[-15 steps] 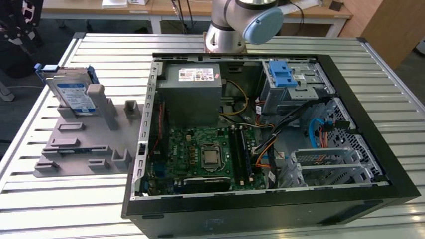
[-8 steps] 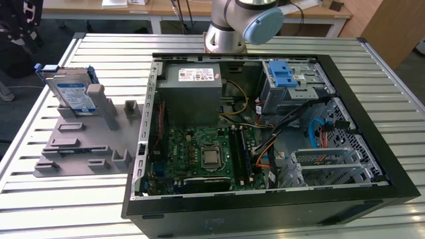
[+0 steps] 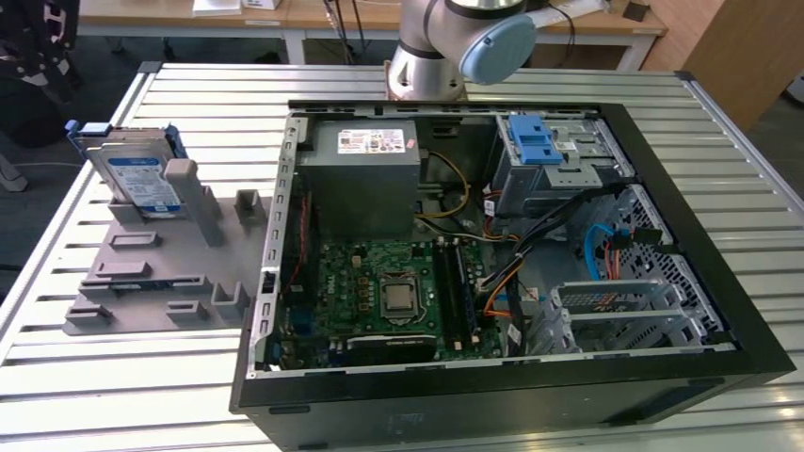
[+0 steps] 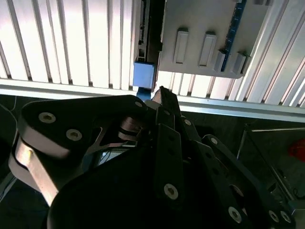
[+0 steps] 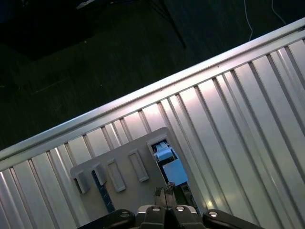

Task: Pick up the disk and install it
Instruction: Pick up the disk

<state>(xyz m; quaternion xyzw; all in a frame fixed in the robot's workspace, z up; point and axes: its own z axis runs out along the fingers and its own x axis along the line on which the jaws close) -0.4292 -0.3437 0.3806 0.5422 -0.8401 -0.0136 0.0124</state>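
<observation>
The disk [image 3: 141,174] stands on edge in a grey fixture [image 3: 151,273] on the slatted table, at the exterior view's left. It is silver with a blue-and-white label and blue rails. In both wrist views I look down on its top edge, a blue end [image 4: 144,74] and a blue face [image 5: 173,172]. My gripper [image 4: 162,93] hangs well above it, its fingertips [image 5: 164,192] pressed together with nothing between them. The gripper is shut and apart from the disk.
An open computer case [image 3: 703,282] lies at the exterior view's right, with a grey power supply box [image 3: 364,179], a motherboard [image 3: 383,282] and a drive bay with a blue latch [image 3: 534,141]. The arm's base [image 3: 427,56] stands behind it. The table edge [image 5: 119,107] runs near the fixture.
</observation>
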